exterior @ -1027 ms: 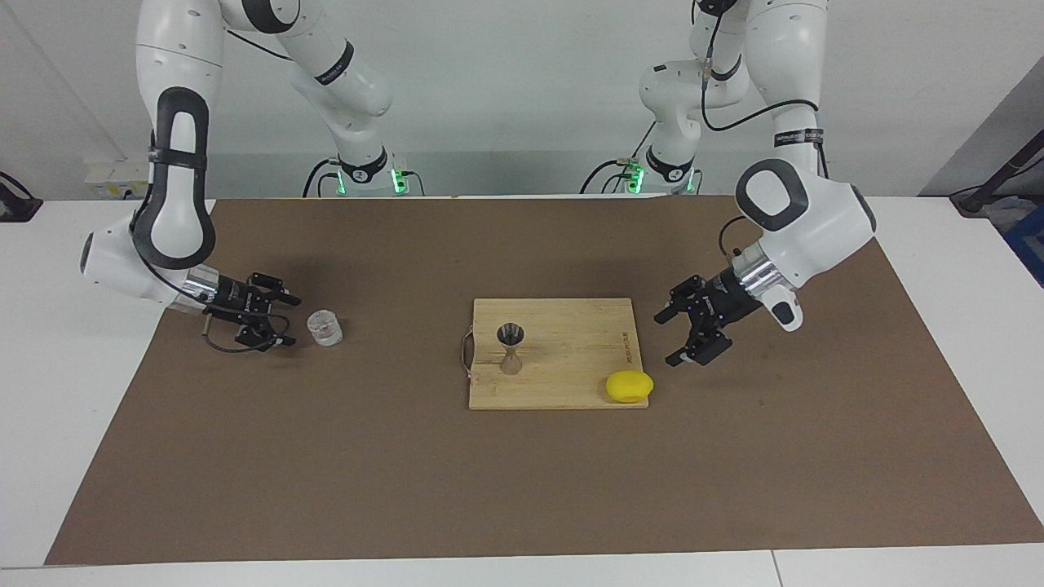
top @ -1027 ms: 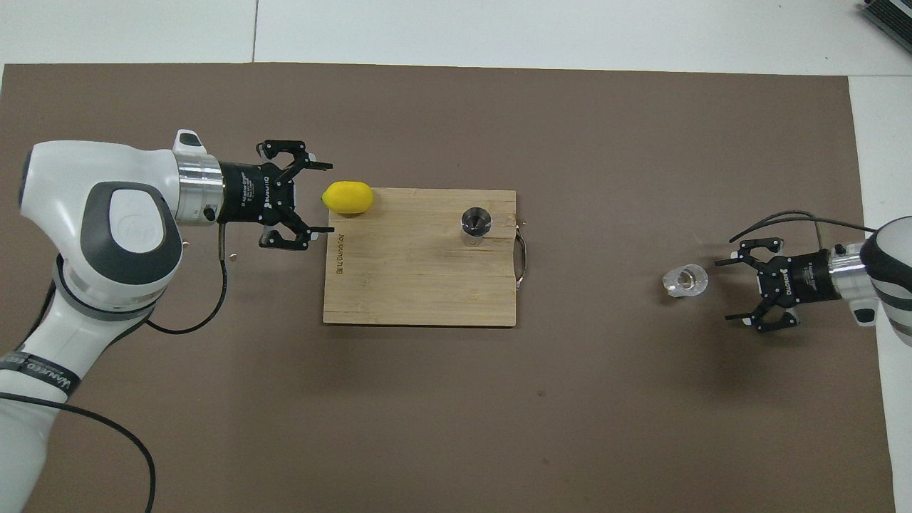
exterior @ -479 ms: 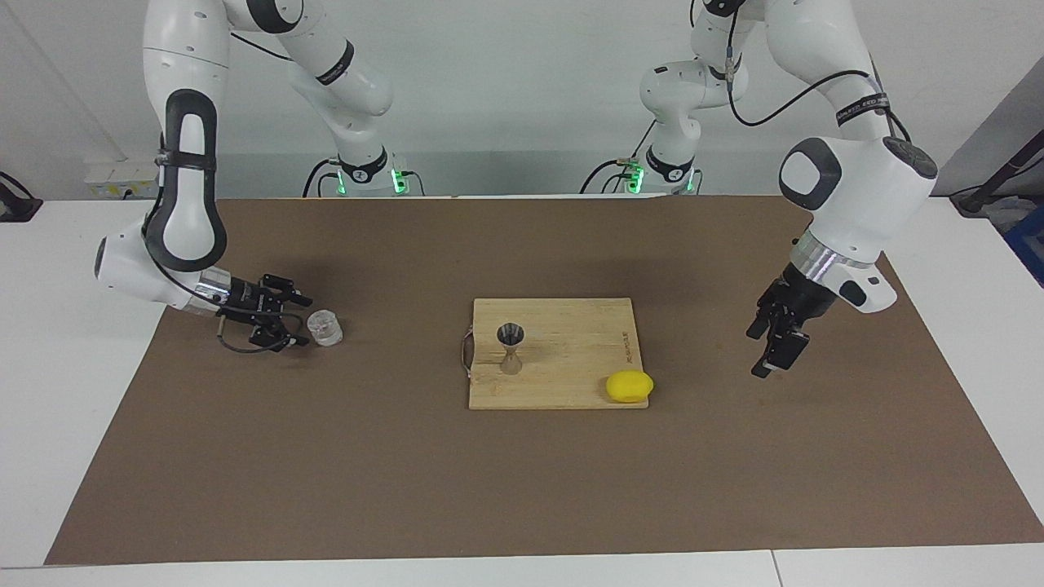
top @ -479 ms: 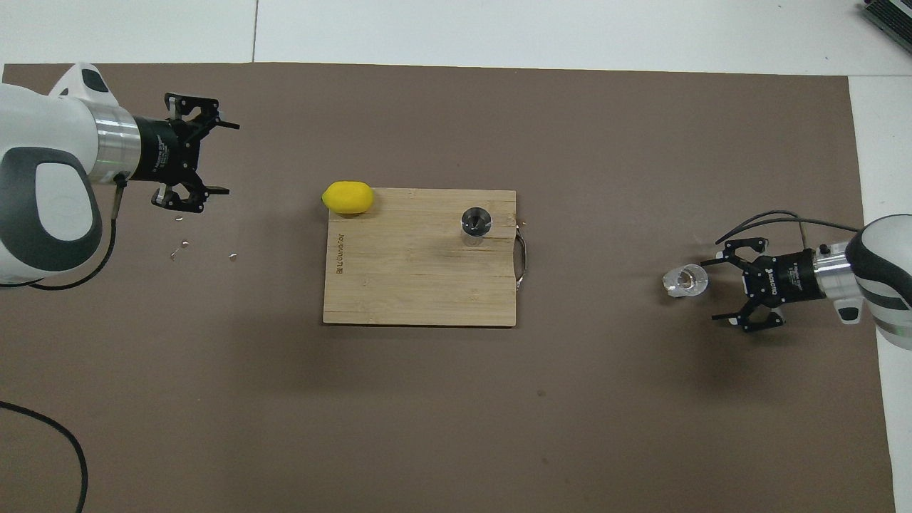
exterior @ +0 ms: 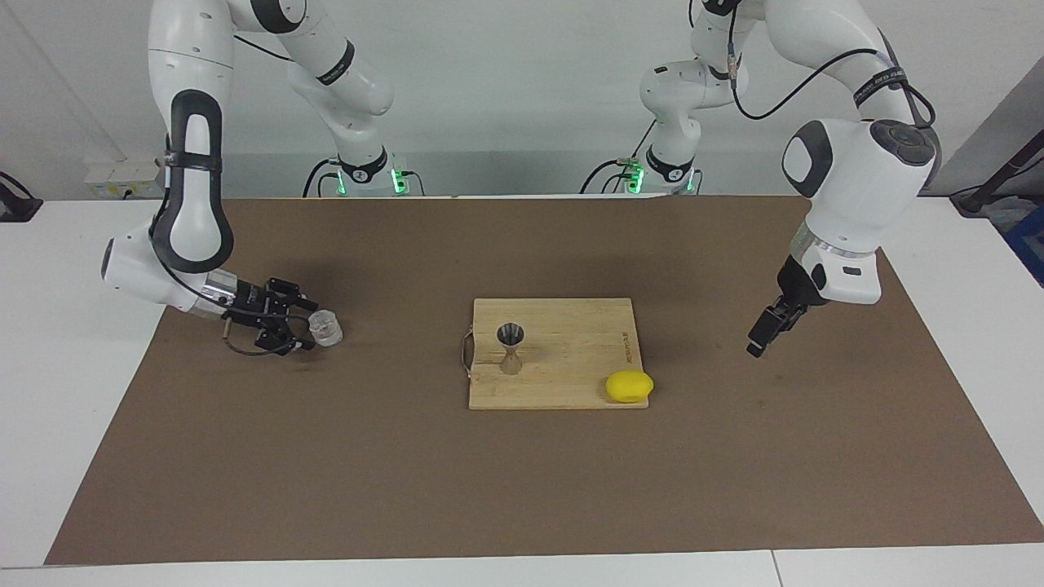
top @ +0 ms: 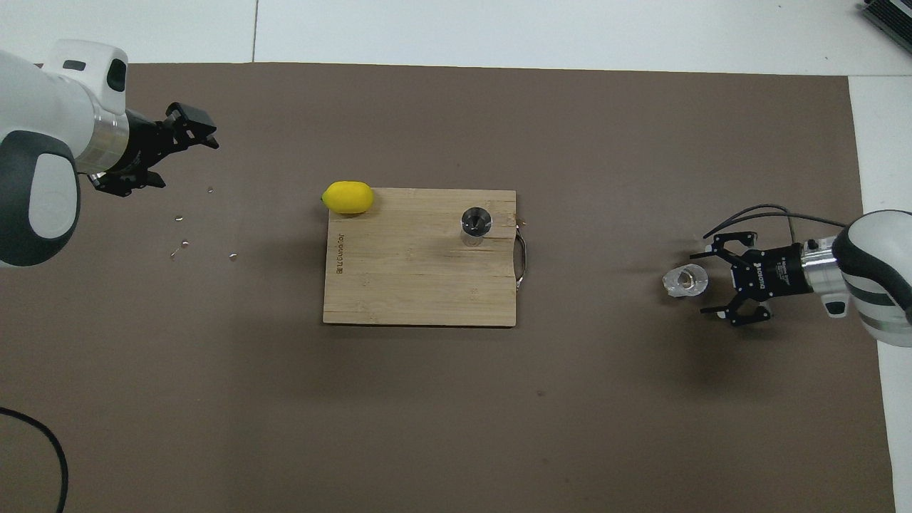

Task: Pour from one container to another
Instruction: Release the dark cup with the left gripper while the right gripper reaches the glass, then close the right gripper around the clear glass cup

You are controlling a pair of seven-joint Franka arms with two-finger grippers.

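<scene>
Though not yet gripped, glass cup [exterior: 325,328] just off spread right gripper [exterior: 300,324] tips, both on mat

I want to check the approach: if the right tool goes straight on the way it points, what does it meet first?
Most likely the glass cup: the right tool, open and low, points at it from the right arm's end of the table.

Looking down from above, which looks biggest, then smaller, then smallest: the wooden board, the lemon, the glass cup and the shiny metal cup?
1. Wooden cutting board, by far the biggest.
2. Lemon.
3. Glass cup.
4. Steel jigger, but it and the glass cup look nearly alike from above, so I would not rank those two firmly.
</scene>
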